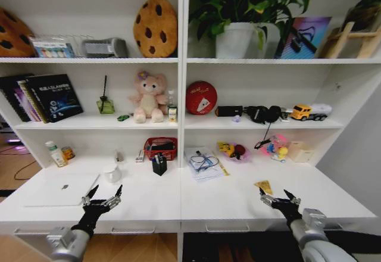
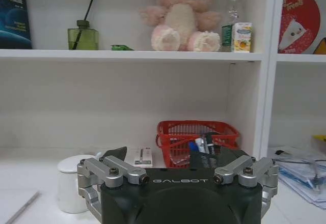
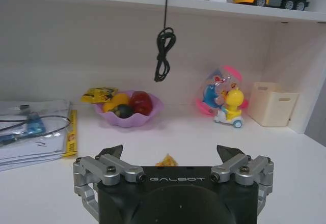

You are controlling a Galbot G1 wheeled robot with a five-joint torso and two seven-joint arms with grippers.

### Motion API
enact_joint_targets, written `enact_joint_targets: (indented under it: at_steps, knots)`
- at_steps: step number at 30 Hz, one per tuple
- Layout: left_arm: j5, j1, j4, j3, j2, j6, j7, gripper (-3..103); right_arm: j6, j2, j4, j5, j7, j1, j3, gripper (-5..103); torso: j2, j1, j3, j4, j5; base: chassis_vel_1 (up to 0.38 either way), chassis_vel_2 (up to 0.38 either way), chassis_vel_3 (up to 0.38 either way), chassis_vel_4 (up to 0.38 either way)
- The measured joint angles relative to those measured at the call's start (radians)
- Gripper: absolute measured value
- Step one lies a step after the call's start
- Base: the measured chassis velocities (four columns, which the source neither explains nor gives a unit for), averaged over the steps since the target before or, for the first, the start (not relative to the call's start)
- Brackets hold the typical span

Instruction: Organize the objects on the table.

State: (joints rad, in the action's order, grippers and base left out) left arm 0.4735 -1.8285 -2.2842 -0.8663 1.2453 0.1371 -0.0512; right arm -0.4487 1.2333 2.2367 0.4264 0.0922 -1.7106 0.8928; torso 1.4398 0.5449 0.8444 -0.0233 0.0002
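Nothing looks sorted yet; both grippers are empty and the table [image 1: 238,199] is scattered end to end.

Far left: bottle [image 1: 55,153] with green cap near the back wall, a small jar beside it. Laptop [image 1: 59,189] lies closed and flat at the front-left. White cup [image 1: 112,173] just right of the laptop. Pen holder [image 1: 159,164] stands in front of the red basket [image 1: 161,147]. Past the divider: clear pouch with cable [image 1: 202,162], pink bowl [image 1: 233,151], duck toy [image 1: 277,150], beige box [image 1: 299,151]. Yellow wrapper [image 1: 264,186] lies loose near the front right. Green toy car [image 1: 123,118] sits on the shelf left of the bear, not on the table.

Left gripper [image 1: 102,198]: low over the front edge, just right of the laptop, fingers apart, holding nothing, pointed toward the shelving. Right gripper [image 1: 280,199]: same height at the front right, wrapper just ahead of it, fingers spread wide, empty.

Judgement: task at its start; all the gathering is left.
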Motion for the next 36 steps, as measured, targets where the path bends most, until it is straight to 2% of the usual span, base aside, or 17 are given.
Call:
enact_joint_targets:
  at_steps: [3, 6, 7, 9, 10, 13, 14, 15, 16, 18, 22, 27, 30, 31, 33, 35, 36]
  knots:
    - [0.0, 0.0, 0.0, 0.0, 0.0, 0.0, 0.0, 100, 0.002, 0.002, -0.008, -0.017, 0.012, 0.007, -0.013, 100, 0.0, 0.0, 0.0, -0.0004, -0.0006, -0.321, -0.315, 0.321, 0.332]
    - [0.0, 0.0, 0.0, 0.0, 0.0, 0.0, -0.001, 100, 0.002, -0.001, -0.031, -0.04, 0.018, 0.024, -0.023, 100, 0.0, 0.0, 0.0, -0.0003, 0.0007, -0.332, -0.316, 0.318, 0.298]
    - [0.0, 0.0, 0.0, 0.0, 0.0, 0.0, -0.001, 100, 0.004, -0.01, -0.059, -0.067, 0.009, 0.049, -0.034, 100, 0.0, 0.0, 0.0, 0.0001, -0.0003, -0.224, -0.319, 0.193, 0.247]
    - [0.0, 0.0, 0.0, 0.0, 0.0, 0.0, -0.002, 100, 0.008, -0.024, -0.089, -0.083, -0.021, 0.072, -0.048, 100, 0.0, 0.0, 0.0, -0.0006, 0.0004, -0.13, -0.239, 0.193, 0.097]
    - [0.0, 0.0, 0.0, 0.0, 0.0, 0.0, -0.001, 100, 0.009, -0.042, -0.115, -0.084, -0.06, 0.09, -0.062, 100, 0.0, 0.0, 0.0, 0.0, 0.0011, -0.13, -0.149, 0.131, 0.097]
    - [0.0, 0.0, 0.0, 0.0, 0.0, 0.0, -0.001, 100, 0.009, -0.11, -0.18, -0.087, -0.204, 0.132, -0.1, 100, 0.0, 0.0, 0.0, -0.0007, -0.0003, -0.011, -0.085, 0.052, 0.02]
    - [0.0, 0.0, 0.0, 0.0, 0.0, 0.0, -0.001, 100, 0.009, -0.11, -0.18, -0.087, -0.204, 0.132, -0.1, 100, 0.0, 0.0, 0.0, -0.0007, -0.0003, -0.012, -0.053, 0.01, -0.014]
    - [0.0, 0.0, 0.0, 0.0, 0.0, 0.0, -0.002, 100, 0.01, -0.132, -0.194, -0.095, -0.251, 0.141, -0.108, 100, 0.0, 0.001, 0.0, -0.0005, 0.0005, 0.004, -0.003, 0.01, -0.063]
    - [0.0, 0.0, 0.0, 0.0, 0.0, 0.0, -0.001, 100, 0.017, -0.161, -0.208, -0.105, -0.313, 0.148, -0.114, 100, 0.0, 0.0, 0.0, 0.0001, -0.0004, 0.041, 0.103, -0.014, -0.063]
    - [0.0, 0.0, 0.0, 0.0, 0.0, 0.0, -0.001, 100, 0.026, -0.186, -0.215, -0.111, -0.37, 0.15, -0.117, 100, 0.0, 0.0, 0.0, 0.0001, -0.0011, 0.057, 0.112, -0.038, -0.072]
    - [0.0, 0.0, 0.0, 0.0, 0.0, 0.0, -0.001, 100, 0.028, -0.201, -0.234, -0.108, -0.393, 0.165, -0.135, 100, 0.0, 0.0, 0.0, -0.0003, -0.0007, 0.046, 0.076, -0.035, -0.036]
    - [0.0, 0.0, 0.0, 0.0, 0.0, 0.0, 0.0, 100, 0.026, -0.193, -0.287, -0.109, -0.358, 0.217, -0.176, 101, 0.0, 0.0, 0.0, -0.0003, 0.0004, 0.0, 0.0, 0.0, 0.0]
    - [0.0, 0.0, 0.0, 0.0, 0.0, 0.0, 0.0, 100, 0.026, -0.184, -0.345, -0.108, -0.333, 0.273, -0.218, 90, 0.0, 0.0, 0.0, -0.0001, 0.0001, 0.0, 0.0, 0.0, 0.0]
    - [0.0, 0.0, 0.0, 0.0, 0.0, 0.0, 0.0, 100, 0.026, -0.184, -0.345, -0.108, -0.333, 0.273, -0.218, 90, 0.0, 0.0, 0.0, -0.0001, 0.0001, 0.0, 0.0, 0.0, 0.0]
    - [0.0, 0.0, 0.0, 0.0, 0.0, 0.0, 0.0, 100, 0.03, -0.178, -0.378, -0.106, -0.33, 0.307, -0.238, 80, 0.0, 0.0, 0.0, 0.0, 0.0, 0.0, 0.0, 0.0, 0.0]
    - [0.0, 0.0, 0.0, 0.0, 0.0, 0.0, 0.0, 100, 0.032, -0.177, -0.385, -0.105, -0.329, 0.313, -0.241, 80, 0.0, 0.0, 0.0, 0.0, -0.0002, 0.0, 0.0, 0.0, 0.0]
    - [0.0, 0.0, 0.0, 0.0, 0.0, 0.0, 0.0, 100, 0.034, -0.176, -0.398, -0.102, -0.329, 0.324, -0.246, 74, 0.0, 0.0, 0.0, -0.0001, -0.0003, 0.0, 0.0, 0.0, 0.0]
